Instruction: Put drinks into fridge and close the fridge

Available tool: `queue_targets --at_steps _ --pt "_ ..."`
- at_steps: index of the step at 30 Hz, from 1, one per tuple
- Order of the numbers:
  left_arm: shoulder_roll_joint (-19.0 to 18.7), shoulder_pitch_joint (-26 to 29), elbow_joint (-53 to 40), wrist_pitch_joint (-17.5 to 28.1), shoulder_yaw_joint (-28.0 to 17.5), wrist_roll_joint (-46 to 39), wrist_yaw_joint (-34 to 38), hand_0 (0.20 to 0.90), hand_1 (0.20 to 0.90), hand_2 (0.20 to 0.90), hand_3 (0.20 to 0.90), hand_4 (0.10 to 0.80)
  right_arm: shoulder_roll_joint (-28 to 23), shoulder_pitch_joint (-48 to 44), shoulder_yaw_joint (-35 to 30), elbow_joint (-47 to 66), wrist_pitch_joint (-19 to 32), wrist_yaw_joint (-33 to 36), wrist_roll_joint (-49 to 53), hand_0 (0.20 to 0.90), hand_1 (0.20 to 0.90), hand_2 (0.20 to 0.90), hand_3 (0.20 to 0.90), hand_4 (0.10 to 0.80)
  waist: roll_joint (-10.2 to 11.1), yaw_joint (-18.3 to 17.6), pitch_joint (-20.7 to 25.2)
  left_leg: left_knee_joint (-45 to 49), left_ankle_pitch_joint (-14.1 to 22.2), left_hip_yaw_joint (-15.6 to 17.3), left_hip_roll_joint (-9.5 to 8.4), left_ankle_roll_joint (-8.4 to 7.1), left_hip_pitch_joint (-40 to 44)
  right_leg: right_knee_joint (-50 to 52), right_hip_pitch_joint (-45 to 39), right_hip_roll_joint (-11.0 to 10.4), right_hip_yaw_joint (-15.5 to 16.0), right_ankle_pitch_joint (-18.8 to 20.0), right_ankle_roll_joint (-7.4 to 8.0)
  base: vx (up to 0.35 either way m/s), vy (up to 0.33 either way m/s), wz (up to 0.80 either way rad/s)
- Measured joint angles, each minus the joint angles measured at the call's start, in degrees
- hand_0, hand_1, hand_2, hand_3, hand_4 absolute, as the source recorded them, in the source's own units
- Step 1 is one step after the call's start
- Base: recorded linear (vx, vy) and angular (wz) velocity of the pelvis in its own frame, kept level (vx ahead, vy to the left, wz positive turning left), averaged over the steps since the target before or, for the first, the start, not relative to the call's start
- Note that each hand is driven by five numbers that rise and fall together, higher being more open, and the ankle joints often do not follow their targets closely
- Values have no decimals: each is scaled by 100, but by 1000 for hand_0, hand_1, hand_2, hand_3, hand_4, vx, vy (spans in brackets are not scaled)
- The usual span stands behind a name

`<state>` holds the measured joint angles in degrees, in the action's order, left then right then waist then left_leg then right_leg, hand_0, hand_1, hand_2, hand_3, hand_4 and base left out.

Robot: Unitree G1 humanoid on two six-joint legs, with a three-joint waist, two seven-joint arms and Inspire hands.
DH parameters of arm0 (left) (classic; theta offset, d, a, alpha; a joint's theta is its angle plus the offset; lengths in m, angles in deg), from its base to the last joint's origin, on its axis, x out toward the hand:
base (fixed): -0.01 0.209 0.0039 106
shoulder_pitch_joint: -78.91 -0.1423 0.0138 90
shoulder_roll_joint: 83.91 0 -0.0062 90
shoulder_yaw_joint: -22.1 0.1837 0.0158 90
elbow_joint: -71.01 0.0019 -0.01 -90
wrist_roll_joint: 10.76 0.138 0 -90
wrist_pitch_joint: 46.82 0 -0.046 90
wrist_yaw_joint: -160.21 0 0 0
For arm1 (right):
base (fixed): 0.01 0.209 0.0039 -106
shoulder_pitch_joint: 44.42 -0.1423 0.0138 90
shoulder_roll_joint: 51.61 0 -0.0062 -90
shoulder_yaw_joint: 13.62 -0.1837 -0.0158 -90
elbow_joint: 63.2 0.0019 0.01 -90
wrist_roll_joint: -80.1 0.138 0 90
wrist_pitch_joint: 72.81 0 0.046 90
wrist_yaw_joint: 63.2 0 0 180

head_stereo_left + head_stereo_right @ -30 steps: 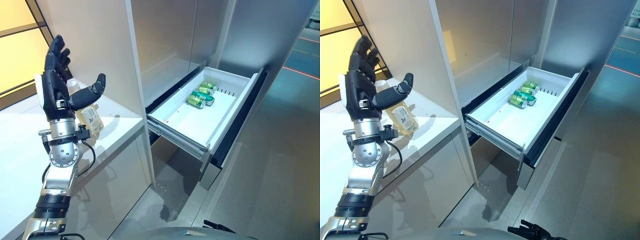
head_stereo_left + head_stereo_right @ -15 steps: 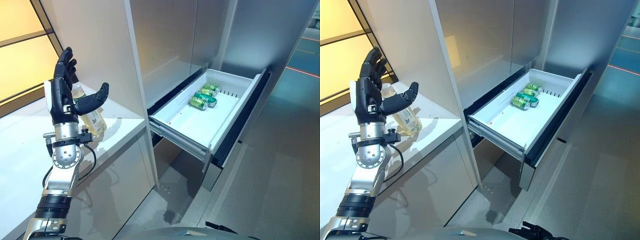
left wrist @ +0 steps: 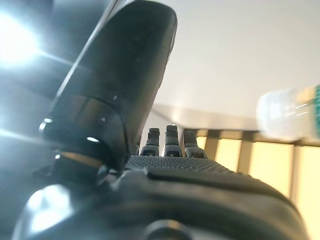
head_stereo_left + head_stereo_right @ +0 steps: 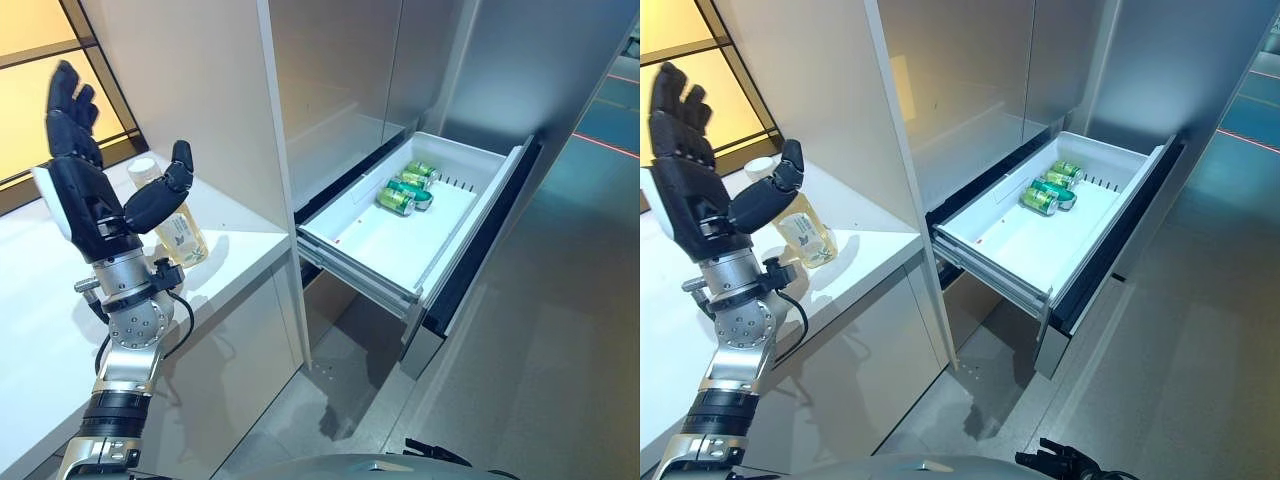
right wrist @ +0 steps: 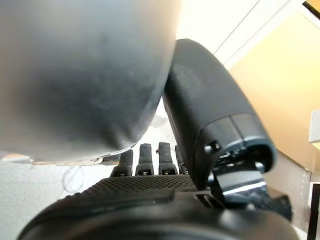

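A bottle (image 4: 178, 228) of yellowish drink with a white cap stands on the white counter (image 4: 40, 310), near its front corner. My left hand (image 4: 85, 200) is raised just left of the bottle, open with fingers spread and the thumb reaching toward it, not touching. The bottle's cap shows blurred in the left wrist view (image 3: 290, 117) past the hand (image 3: 170, 170). The fridge drawer (image 4: 360, 262) is pulled out, with green cans (image 4: 400, 192) lying at its far end. My right hand (image 5: 150, 165) hangs low with fingers relaxed and holds nothing.
The tall grey fridge front (image 4: 330, 80) rises above the drawer. A white side panel (image 4: 200, 90) stands between the counter and the fridge. Grey floor (image 4: 560, 330) lies to the right of the drawer.
My left hand has swung left and back from the bottle, uncovering its cap and upper part. The bottle and cans have not moved.
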<state>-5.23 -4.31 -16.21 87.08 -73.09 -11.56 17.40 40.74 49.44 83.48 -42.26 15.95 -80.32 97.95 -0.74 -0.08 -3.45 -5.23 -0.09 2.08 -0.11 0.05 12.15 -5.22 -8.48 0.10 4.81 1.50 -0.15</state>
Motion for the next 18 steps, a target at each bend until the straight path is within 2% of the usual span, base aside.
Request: queue_targets --at_steps 6,18 --pt "0 -1 -1 -101 -84 72 236 900 900 900 900 800 7 7 7 2 -2 5 -30 900 900 900 900 800 7 7 1 -11 0 0 3 0 3 0 -3 2 -3 -1 2 0 0 0" --pt "16 -196 303 -1250 -137 -476 -680 900 900 900 900 800 0 -55 7 59 -70 7 -127 900 900 900 900 800 6 61 -10 9 -1 -49 0 0 3 0 -36 -2 37 0 -1 0 1 0"
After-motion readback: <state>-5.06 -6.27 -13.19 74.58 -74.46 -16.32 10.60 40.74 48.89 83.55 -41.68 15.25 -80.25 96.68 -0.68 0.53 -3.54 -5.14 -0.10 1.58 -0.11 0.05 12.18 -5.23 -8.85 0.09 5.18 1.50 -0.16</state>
